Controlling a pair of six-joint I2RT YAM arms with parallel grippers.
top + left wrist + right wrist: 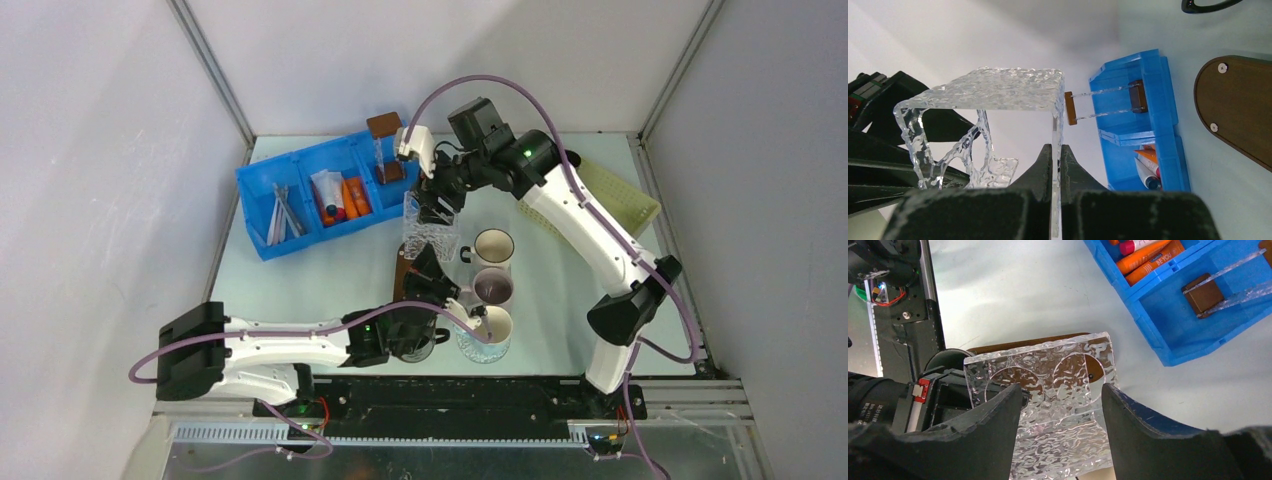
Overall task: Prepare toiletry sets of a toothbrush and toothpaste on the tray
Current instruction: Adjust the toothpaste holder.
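Grey toothbrushes [283,213] lie in the left compartment of a blue bin [262,243]. Orange and white toothpaste tubes [340,197] lie in its middle compartment; they also show in the left wrist view [1148,167] and the right wrist view [1148,257]. A brown wooden tray [401,280] lies on the table under my left gripper. My left gripper [1056,147] is shut on one wall of a clear textured acrylic holder [998,90] and holds it upright. My right gripper [1062,389] is open, its fingers above the holder [1068,440], not touching.
A clear item with brown ends stands in the bin's right compartment. Three mugs [493,247] stand in a row right of the tray. A pale green mat [620,195] lies at the back right. The arms' base rail runs along the near edge.
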